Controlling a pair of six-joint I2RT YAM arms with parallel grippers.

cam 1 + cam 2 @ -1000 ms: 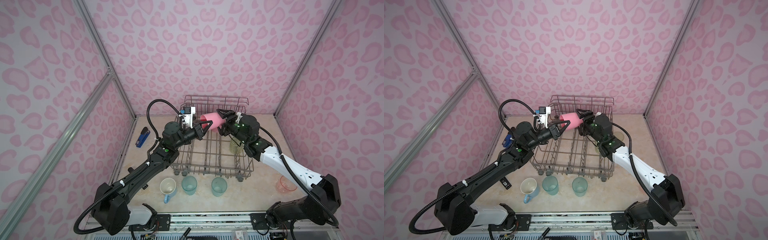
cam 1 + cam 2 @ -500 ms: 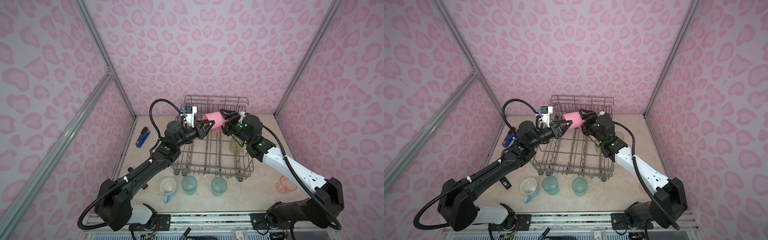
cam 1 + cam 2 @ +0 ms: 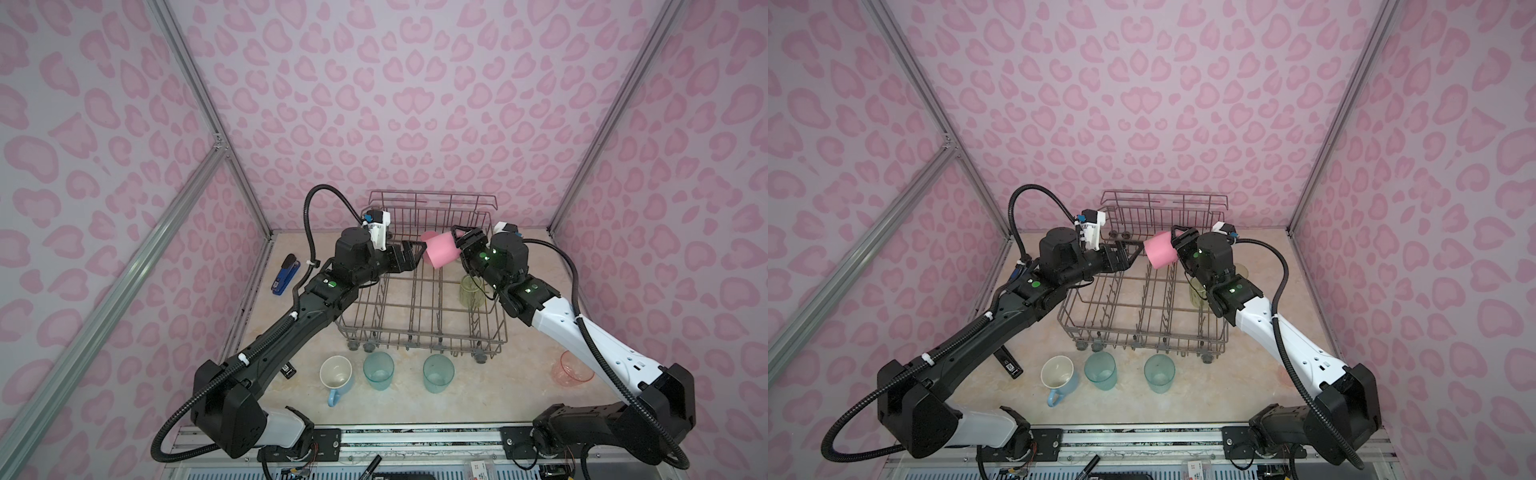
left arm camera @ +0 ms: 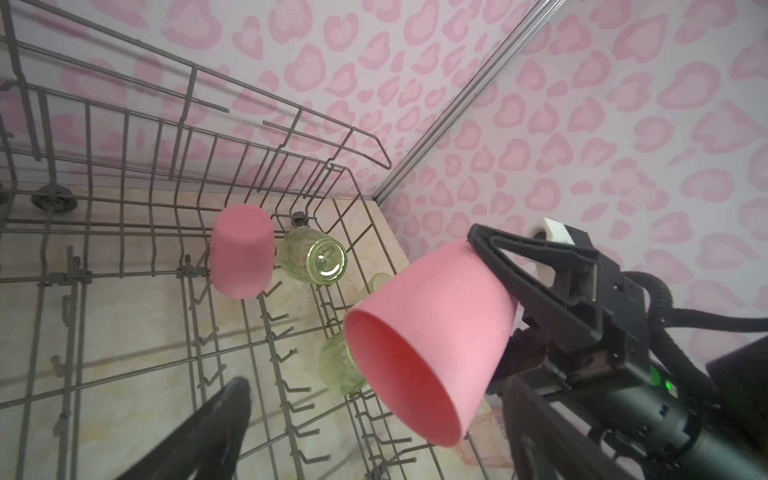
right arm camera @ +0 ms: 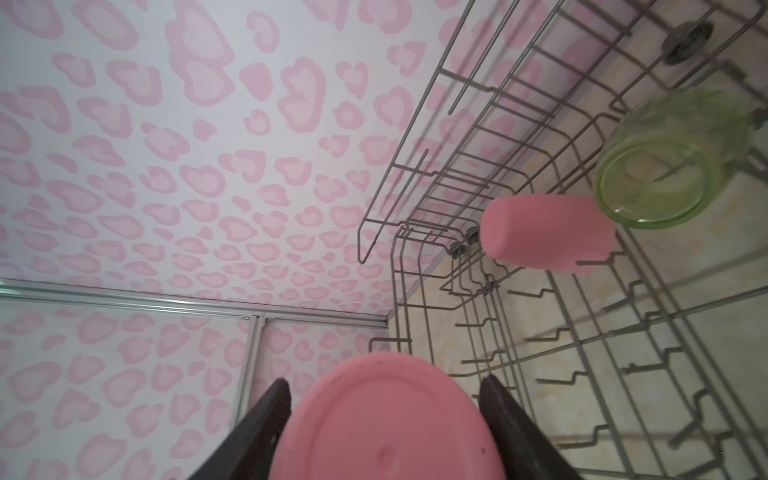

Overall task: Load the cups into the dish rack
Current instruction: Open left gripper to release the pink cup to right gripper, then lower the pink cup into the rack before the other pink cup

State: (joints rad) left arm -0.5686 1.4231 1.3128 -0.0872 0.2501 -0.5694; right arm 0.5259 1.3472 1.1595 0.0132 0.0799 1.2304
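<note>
An opaque pink cup (image 3: 440,251) hangs on its side above the back of the grey wire dish rack (image 3: 419,332). My right gripper (image 3: 459,249) is shut on its base end, and the cup's flat bottom (image 5: 386,419) fills the space between the fingers (image 5: 270,399). My left gripper (image 3: 417,253) stands open just off the cup's open rim (image 4: 428,353), not touching it. In the rack, a second pink cup (image 4: 241,253) stands upside down beside yellow-green cups (image 4: 316,257). A light-blue mug (image 3: 336,374), two teal tumblers (image 3: 378,370) and a salmon tumbler (image 3: 571,368) stand on the table.
A blue stapler (image 3: 284,274) lies by the left wall. The rack's taller rail (image 3: 432,197) runs along its far side. Upright tines (image 4: 291,328) cover the rack floor. Both arms reach over the rack's side rims.
My left gripper has gone from shut on the pink cup's rim to wide open, letting go. The right gripper closed slightly on the cup's base and now carries it alone.
</note>
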